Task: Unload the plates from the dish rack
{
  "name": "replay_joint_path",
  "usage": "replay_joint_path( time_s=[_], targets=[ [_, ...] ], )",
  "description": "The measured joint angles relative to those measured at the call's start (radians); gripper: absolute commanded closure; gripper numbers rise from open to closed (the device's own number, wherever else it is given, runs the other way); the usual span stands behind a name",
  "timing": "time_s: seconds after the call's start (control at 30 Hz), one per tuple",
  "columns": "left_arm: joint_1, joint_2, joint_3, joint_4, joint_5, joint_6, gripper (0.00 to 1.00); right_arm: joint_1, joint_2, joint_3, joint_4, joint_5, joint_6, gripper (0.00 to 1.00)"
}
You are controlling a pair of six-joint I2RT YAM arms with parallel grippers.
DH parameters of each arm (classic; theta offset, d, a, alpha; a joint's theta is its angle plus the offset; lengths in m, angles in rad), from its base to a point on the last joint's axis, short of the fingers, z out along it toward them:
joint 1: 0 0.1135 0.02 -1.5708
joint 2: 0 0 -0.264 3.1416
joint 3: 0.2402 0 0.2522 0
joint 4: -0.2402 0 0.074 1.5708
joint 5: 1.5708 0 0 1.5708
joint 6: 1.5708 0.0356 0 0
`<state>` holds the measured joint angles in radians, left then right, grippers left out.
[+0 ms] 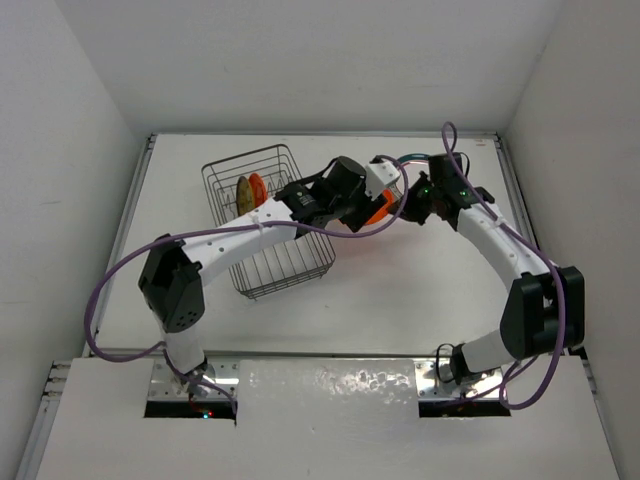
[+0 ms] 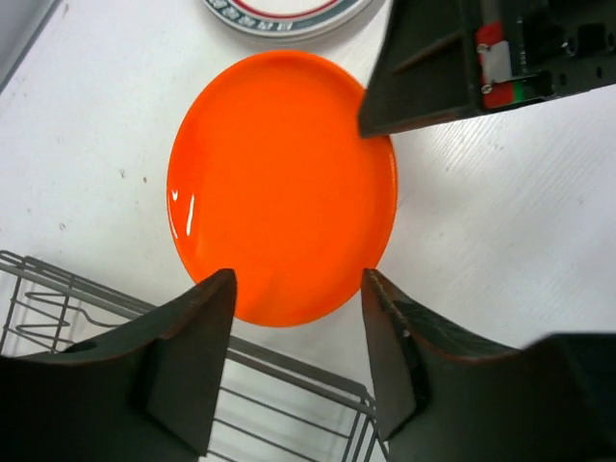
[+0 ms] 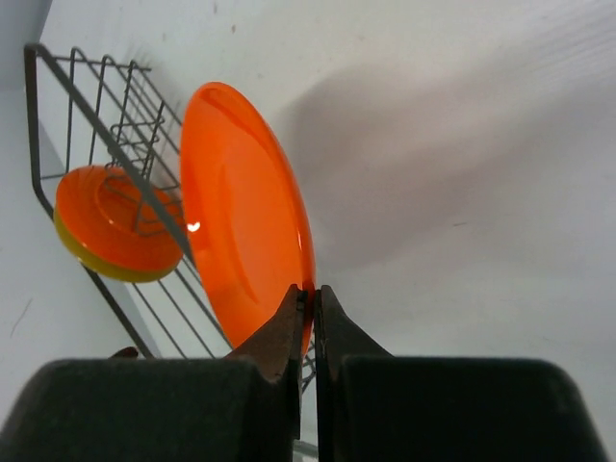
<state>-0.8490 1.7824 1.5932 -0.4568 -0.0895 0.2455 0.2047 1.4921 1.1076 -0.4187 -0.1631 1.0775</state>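
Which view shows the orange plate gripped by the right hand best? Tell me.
Left wrist: the orange plate shows nearly full-face, almost all of it in frame. Right wrist sees it edge-on, its rim pinched by the right hand. Top external catches only an orange sliver.

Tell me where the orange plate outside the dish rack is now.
The orange plate is just right of the dish rack in the top view, its rim pinched by the right gripper.

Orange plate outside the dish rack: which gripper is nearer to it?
Right. The right gripper is shut on the rim of the orange plate. The left gripper is open and faces its flat side, apparently not touching.
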Motion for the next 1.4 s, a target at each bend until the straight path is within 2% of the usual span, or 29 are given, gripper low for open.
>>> replay_joint_path(
  time_s=[0.07, 0.17, 0.23, 0.27, 0.3, 0.37, 0.43, 0.53, 0.57, 0.6, 0.63, 0.67, 0.7, 0.73, 0.93, 1.03, 1.07, 1.27, 1.4],
  targets=[
    [0.0, -0.005, -0.004, 0.021, 0.001, -0.012, 0.38, -0.019, -0.019, -0.026, 0.011, 0.014, 0.0, 1.0],
    [0.0, -0.005, -0.004, 0.036, -0.006, -0.037, 0.38, -0.055, -0.047, -0.083, 0.037, 0.034, -0.001, 1.0],
    [0.002, -0.005, -0.004, 0.042, -0.029, -0.06, 0.23, -0.077, -0.052, -0.12, 0.048, 0.042, -0.007, 1.0],
    [0.004, -0.006, -0.005, 0.042, -0.043, -0.072, 0.23, -0.085, -0.052, -0.136, 0.053, 0.048, -0.011, 1.0],
    [0.006, -0.009, -0.005, 0.042, -0.066, -0.103, 0.16, -0.092, -0.052, -0.16, 0.07, 0.055, -0.021, 1.0],
    [0.038, -0.027, -0.006, 0.032, -0.106, -0.182, 0.1, -0.097, -0.052, -0.213, 0.107, 0.064, -0.043, 1.0],
    [0.105, -0.055, -0.006, 0.009, -0.117, -0.286, 0.06, -0.097, -0.051, -0.272, 0.143, 0.068, -0.064, 1.0],
    [0.276, -0.112, -0.012, -0.022, -0.11, -0.444, 0.0, -0.097, -0.051, -0.357, 0.183, 0.074, -0.09, 1.0],
    [0.333, -0.132, -0.018, -0.029, -0.11, -0.491, 0.0, -0.097, -0.051, -0.378, 0.191, 0.075, -0.096, 0.94],
    [0.4, -0.154, -0.029, -0.033, -0.108, -0.536, 0.0, -0.097, -0.051, -0.397, 0.199, 0.077, -0.103, 0.76],
    [0.457, -0.175, -0.044, -0.042, -0.106, -0.575, 0.0, -0.097, -0.051, -0.409, 0.2, 0.079, -0.109, 0.53],
    [0.513, -0.198, -0.067, -0.045, -0.104, -0.614, 0.02, -0.097, -0.051, -0.415, 0.198, 0.083, -0.121, 0.22],
    [0.555, -0.217, -0.089, -0.047, -0.1, -0.644, 0.03, -0.097, -0.051, -0.416, 0.194, 0.089, -0.128, 0.1],
    [0.597, -0.236, -0.116, -0.055, -0.08, -0.673, 0.11, -0.097, -0.054, -0.414, 0.188, 0.102, -0.142, 0.06],
    [0.698, -0.229, -0.214, -0.046, 0.048, -0.748, 0.32, -0.086, -0.144, -0.363, 0.025, 0.235, -0.207, 0.06],
    [0.721, -0.187, -0.233, -0.027, 0.114, -0.767, 0.36, -0.084, -0.192, -0.325, -0.028, 0.28, -0.241, 0.06],
    [0.727, -0.17, -0.233, -0.021, 0.133, -0.774, 0.46, -0.084, -0.202, -0.313, -0.042, 0.29, -0.251, 0.06],
    [0.744, -0.092, -0.245, 0.008, 0.187, -0.805, 0.61, -0.084, -0.216, -0.27, -0.104, 0.304, -0.294, 0.06],
    [0.746, -0.066, -0.251, 0.018, 0.204, -0.813, 0.65, -0.084, -0.222, -0.251, -0.14, 0.306, -0.312, 0.06]
  ],
)
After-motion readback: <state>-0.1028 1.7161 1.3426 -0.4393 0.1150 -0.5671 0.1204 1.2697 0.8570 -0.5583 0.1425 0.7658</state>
